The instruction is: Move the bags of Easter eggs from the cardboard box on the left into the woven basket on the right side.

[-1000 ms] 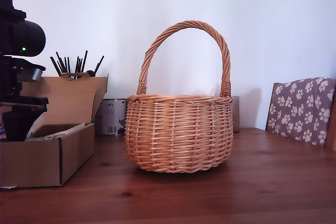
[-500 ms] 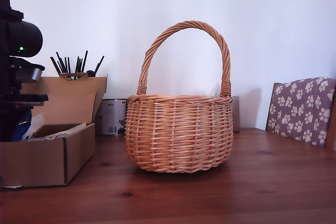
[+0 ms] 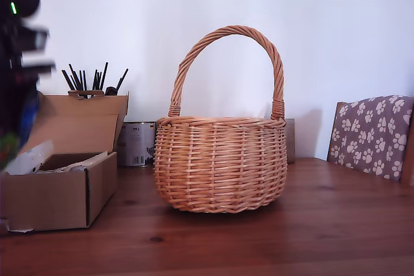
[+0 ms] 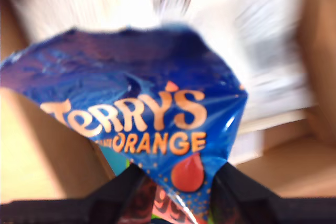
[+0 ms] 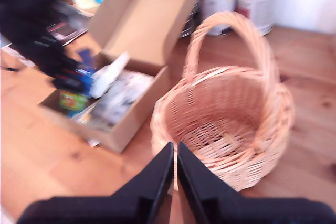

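A dark blue bag of Easter eggs (image 4: 142, 93) with orange print fills the first wrist view, and my first gripper (image 4: 176, 182) is shut on its lower edge. In the exterior view this bag (image 3: 27, 117) hangs blurred above the open cardboard box (image 3: 58, 192) at the exterior view's left. The woven basket (image 3: 220, 163) stands mid-table, and what shows of its inside (image 5: 226, 114) is bare. My second gripper (image 5: 175, 169) is shut on nothing, high above the table beside the basket's rim. It looks down on the box (image 5: 131, 121) and the blue bag (image 5: 84, 77).
White paper and packets (image 5: 118, 98) lie in the box. Tin cans (image 3: 138, 143) stand behind it, near a holder of black sticks (image 3: 90, 81). A chair with a paw-print cushion (image 3: 372, 135) is at the exterior view's right.
My first arm has risen out of the box with the blue bag, which now hangs above the box. The box's flap has shifted slightly. The basket has not moved.
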Controlling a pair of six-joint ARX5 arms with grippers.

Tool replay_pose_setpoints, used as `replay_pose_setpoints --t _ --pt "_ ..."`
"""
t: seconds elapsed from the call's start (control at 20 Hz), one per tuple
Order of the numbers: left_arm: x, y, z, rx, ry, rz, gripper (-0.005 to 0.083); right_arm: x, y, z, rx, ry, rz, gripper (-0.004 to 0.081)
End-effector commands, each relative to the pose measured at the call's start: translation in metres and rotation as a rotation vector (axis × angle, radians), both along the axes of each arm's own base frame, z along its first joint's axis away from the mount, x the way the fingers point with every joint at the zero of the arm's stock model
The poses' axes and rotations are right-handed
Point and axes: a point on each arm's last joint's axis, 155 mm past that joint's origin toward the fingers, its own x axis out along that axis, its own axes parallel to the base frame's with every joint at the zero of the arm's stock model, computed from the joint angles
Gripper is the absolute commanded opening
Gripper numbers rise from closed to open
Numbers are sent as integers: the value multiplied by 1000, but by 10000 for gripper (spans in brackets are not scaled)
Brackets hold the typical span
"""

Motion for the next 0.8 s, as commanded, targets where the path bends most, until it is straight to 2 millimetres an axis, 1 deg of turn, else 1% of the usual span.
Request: replay_pose_setpoints --t 0.0,0.1,0.2,0.3,0.4,0.55,0.6,0.65,0.75 --pt "2 -6 18 -33 -61 -18 214 3 -4 8 13 -31 -20 -13" --pt "4 -19 44 -107 -150 -46 214 3 -9 13 15 -48 -42 -13" --pt "7 -39 69 -214 -228 -100 214 2 -19 16 9 -61 -76 -13" --pt "6 -69 89 -327 -284 -188 214 0 -28 19 4 -73 -105 -13" --pt "2 -100 103 -415 -319 -288 214 -4 -36 20 1 -78 -120 -13" --pt "0 -140 123 -470 -402 -410 214 -8 -41 23 3 -83 -128 -13" --pt "1 -147 126 -462 -426 -422 214 -9 -41 23 5 -86 -127 -13" --pt "3 -148 125 -437 -436 -407 214 -9 -41 24 7 -87 -127 -13" --pt "4 -139 116 -378 -417 -363 238 -9 -42 23 3 -83 -127 -13"
